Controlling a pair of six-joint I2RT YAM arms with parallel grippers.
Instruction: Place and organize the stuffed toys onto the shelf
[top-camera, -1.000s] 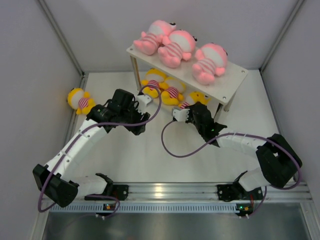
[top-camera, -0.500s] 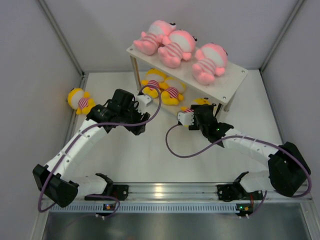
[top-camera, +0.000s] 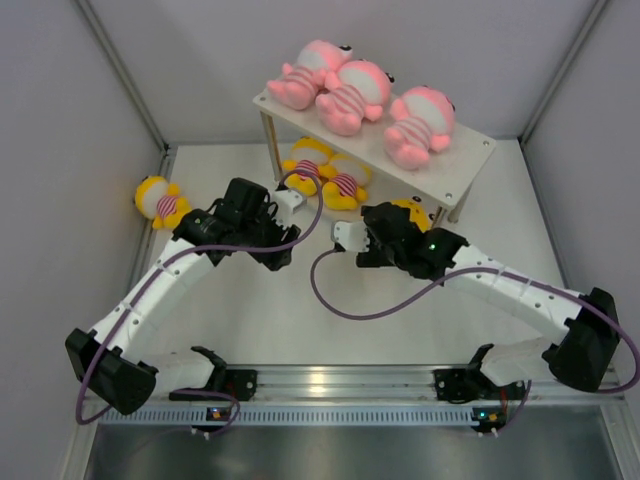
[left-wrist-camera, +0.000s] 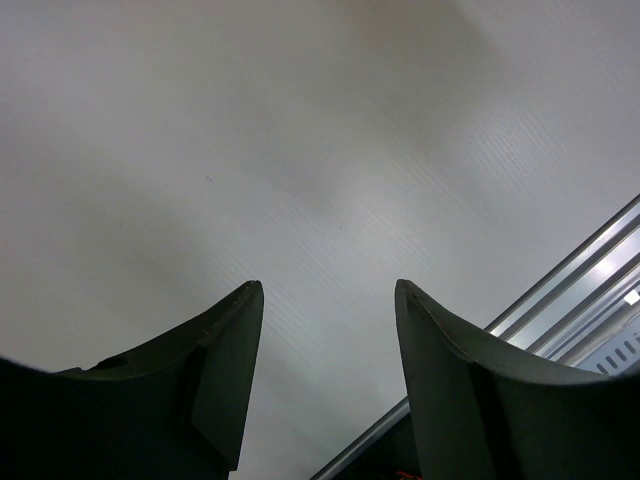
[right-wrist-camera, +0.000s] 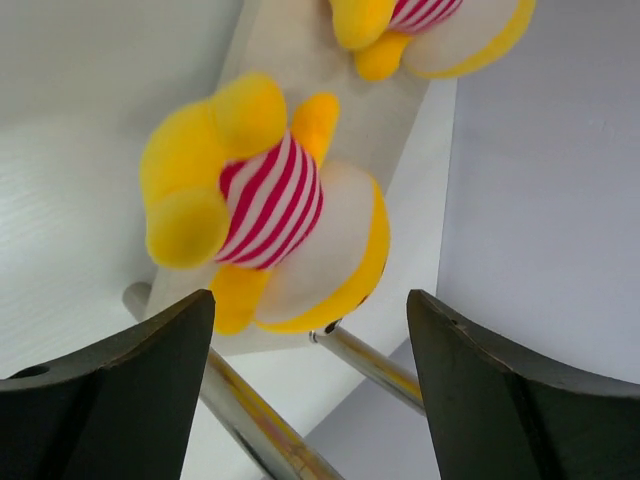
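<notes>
On the top board of the white shelf (top-camera: 470, 150) lie three pink stuffed toys (top-camera: 345, 92). Its lower tier carries two yellow toys (top-camera: 325, 175) at the left and a third yellow toy (top-camera: 412, 211) (right-wrist-camera: 285, 225) at the right, lying on its side. Another yellow toy (top-camera: 160, 200) rests on the table by the left wall. My right gripper (top-camera: 392, 228) (right-wrist-camera: 310, 297) stands open just in front of the third yellow toy, apart from it. Over bare table, my left gripper (top-camera: 278, 250) (left-wrist-camera: 328, 290) is open and holds nothing.
Silver shelf legs (right-wrist-camera: 250, 420) cross right in front of my right fingers. Grey walls close in the left, back and right sides. An aluminium rail (top-camera: 320, 380) runs along the near edge by the arm bases.
My right gripper opened and let go of the yellow toy on the lower tier, then drew back to the left. The left arm has not moved.
</notes>
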